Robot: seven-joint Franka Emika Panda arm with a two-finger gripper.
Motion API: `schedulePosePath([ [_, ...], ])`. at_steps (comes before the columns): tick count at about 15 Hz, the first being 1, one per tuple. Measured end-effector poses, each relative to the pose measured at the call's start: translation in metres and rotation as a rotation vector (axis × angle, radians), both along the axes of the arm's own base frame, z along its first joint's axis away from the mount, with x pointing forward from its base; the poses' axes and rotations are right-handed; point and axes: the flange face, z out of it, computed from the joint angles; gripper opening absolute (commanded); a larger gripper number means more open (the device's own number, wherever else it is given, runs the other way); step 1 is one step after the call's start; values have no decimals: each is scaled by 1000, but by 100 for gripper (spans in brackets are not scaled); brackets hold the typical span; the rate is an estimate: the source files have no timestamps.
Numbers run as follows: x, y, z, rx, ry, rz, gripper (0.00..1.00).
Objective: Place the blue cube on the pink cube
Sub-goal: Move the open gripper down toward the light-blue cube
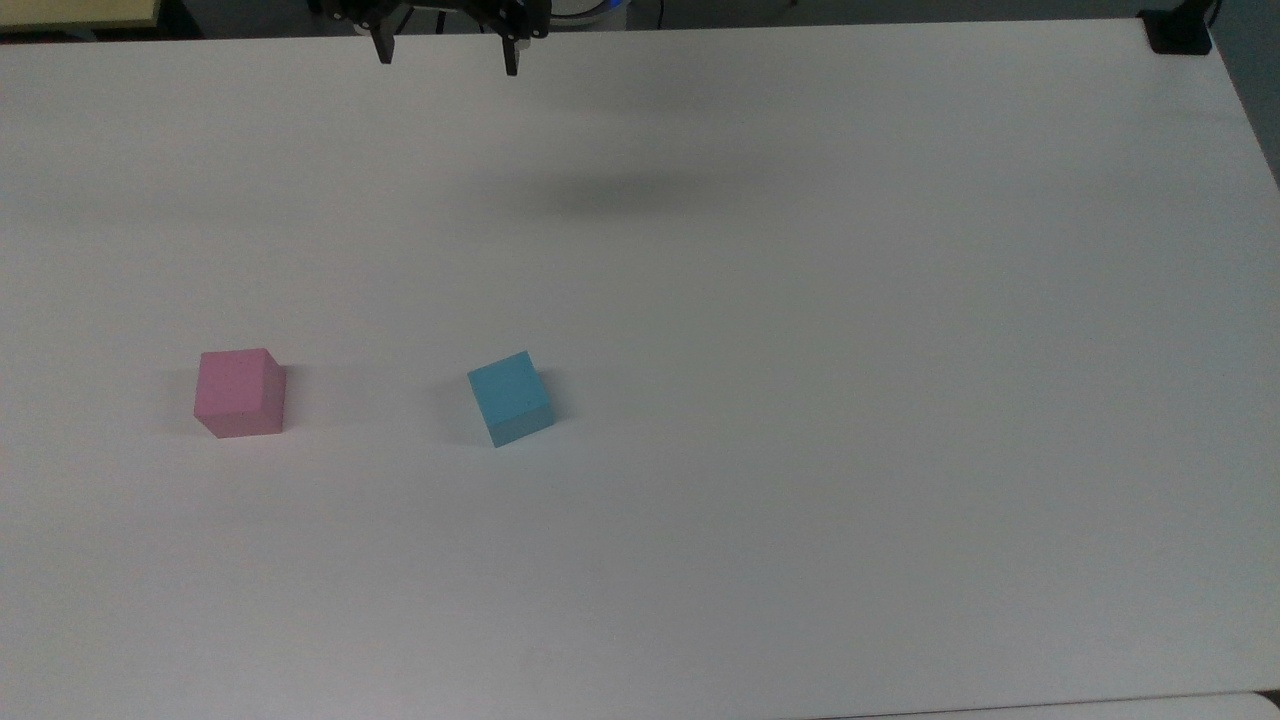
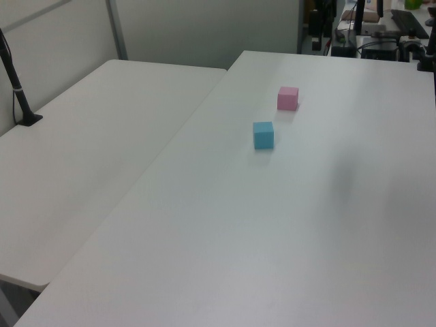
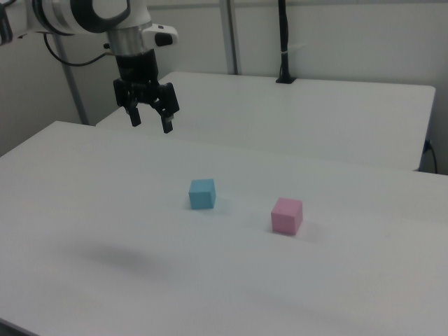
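The gripper (image 3: pixel 150 120) hangs high above the white worktop (image 1: pixel 800 400), its two fingers (image 3: pixel 168 124) spread wide apart with nothing between them. In the top view it sits at the upper edge of the frame (image 1: pixel 447 58), with its shadow falling on bare surface below it.

The blue cube (image 1: pixel 511 398) rests flat on the worktop, well apart from the gripper. In the top view it lies straight down the frame from the fingers and only slightly toward the top view's right; in the right view (image 3: pixel 202 194) it lies below the gripper and toward the right view's right. The pink cube (image 1: pixel 239 393) stands on the same surface, off to the top view's left of the blue cube, with a clear gap of bare worktop between the two. In the left view the pink cube (image 2: pixel 287 98) lies beyond the blue cube (image 2: pixel 263 135).

The deciding relation is yaw. In the top view the blue cube sits turned on the worktop, its edges oblique to the frame, while the fingers open along the top view's left-right line. The pink cube lies more nearly square. Judgement: the approach calls for travel over the blue cube, a wrist turn to meet two opposite faces, then descent. A skewed closure would probably push the cube round rather than clamp it.
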Motion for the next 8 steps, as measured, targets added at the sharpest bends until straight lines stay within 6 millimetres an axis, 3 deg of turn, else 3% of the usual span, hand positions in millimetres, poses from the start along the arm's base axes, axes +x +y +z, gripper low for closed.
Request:
schedulePosePath([
  [8, -6, -5, 5, 0, -7, -9, 100],
])
